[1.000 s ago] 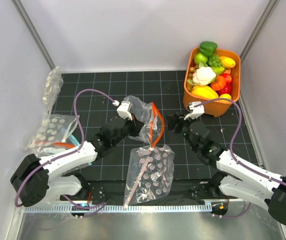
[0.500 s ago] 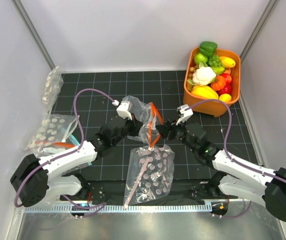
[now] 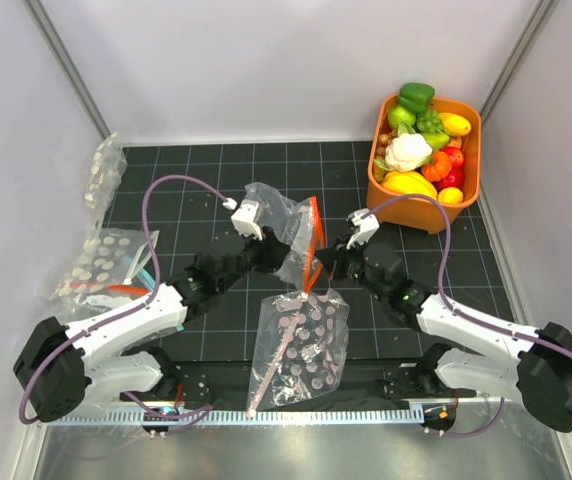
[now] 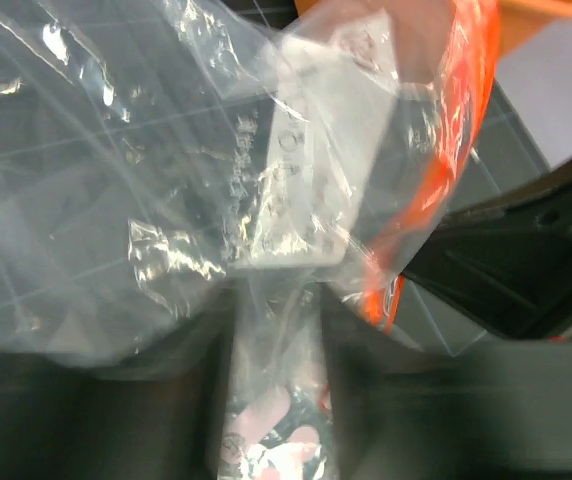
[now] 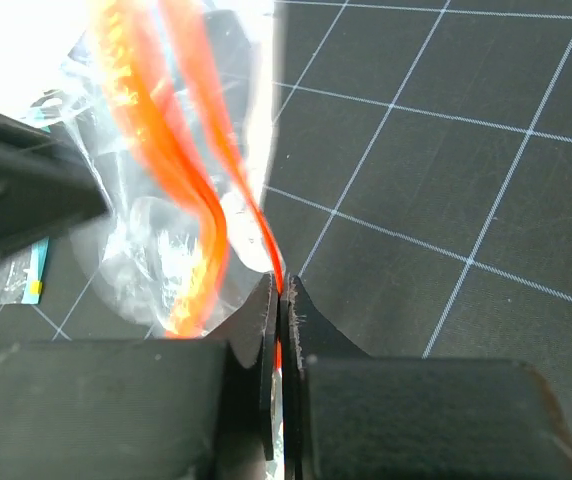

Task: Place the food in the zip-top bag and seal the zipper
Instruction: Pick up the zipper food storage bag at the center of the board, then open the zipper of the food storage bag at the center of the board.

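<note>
One grip on the zip-top bag (image 3: 282,215): the left hand (image 3: 268,252) has let go of its clear wall. The right hand (image 5: 280,300) is clamped on the zipper (image 5: 206,228).

One zip-top bag (image 3: 288,222), one pink-dotted bag (image 3: 303,347), two white-dotted bags (image 3: 106,262) — one basket (image 3: 472,158).

Dotted bag (image 3: 301,345) — obstacle nr zip-top bag (image 3: 286,225).
</note>
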You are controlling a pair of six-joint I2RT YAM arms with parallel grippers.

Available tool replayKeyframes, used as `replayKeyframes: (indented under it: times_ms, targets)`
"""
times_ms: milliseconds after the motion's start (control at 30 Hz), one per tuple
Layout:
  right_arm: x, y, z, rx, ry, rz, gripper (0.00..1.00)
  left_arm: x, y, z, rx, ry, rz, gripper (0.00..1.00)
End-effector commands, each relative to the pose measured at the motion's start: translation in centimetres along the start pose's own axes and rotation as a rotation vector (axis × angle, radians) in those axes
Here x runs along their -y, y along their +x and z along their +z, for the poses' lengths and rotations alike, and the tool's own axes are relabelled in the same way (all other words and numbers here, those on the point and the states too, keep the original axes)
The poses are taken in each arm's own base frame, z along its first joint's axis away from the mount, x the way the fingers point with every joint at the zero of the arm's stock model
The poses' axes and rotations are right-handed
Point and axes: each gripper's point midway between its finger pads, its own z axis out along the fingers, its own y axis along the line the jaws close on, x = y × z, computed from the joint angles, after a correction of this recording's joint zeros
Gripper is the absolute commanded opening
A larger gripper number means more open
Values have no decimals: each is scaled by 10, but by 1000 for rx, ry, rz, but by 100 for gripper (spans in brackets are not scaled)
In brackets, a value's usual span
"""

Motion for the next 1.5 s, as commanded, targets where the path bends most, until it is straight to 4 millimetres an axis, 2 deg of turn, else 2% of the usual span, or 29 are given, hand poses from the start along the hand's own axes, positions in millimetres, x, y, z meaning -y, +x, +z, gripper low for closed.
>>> replayKeyframes:
  times_ms: [0,100,233,267,333,367,400,467,700,833,1000,1233,1400,1467]
  targets:
    - [-9,-29,3,68,-5,13,1,18,-19,-4,3,62,65,48]
    - [-12,-30,4,58,-9,20,1,18,-17,-3,3,35,104,62]
    - [-8,-26,10,28,21,31,1,22,-20,-6,36,-10,161,69]
    - [-10,-26,11,26,19,34,1,34,-17,-9,36,12,186,71]
    - [-11,-26,11,21,13,34,1,36,-17,-9,53,-32,264,73]
    - [-12,-26,11,22,9,34,1,51,-15,-11,58,-18,294,74]
    - [-13,-26,11,23,5,32,1,53,-13,-10,59,-27,321,75]
    - [-14,-27,10,29,1,30,1,56,-3,-5,44,-62,376,75]
    - [-17,-26,8,31,-12,25,1,59,10,10,30,-173,475,73]
    - [-21,-28,7,40,-23,16,1,46,4,16,50,-293,470,71]
    - [-25,-26,6,36,-39,9,1,43,1,16,61,-325,464,70]
    - [-31,-26,6,39,-46,-12,1,42,8,29,35,-355,494,70]
    - [-32,-26,4,46,-45,-20,1,31,13,41,-10,-400,486,61]
    - [-31,-27,4,50,-44,-20,1,24,17,44,-33,-403,474,54]
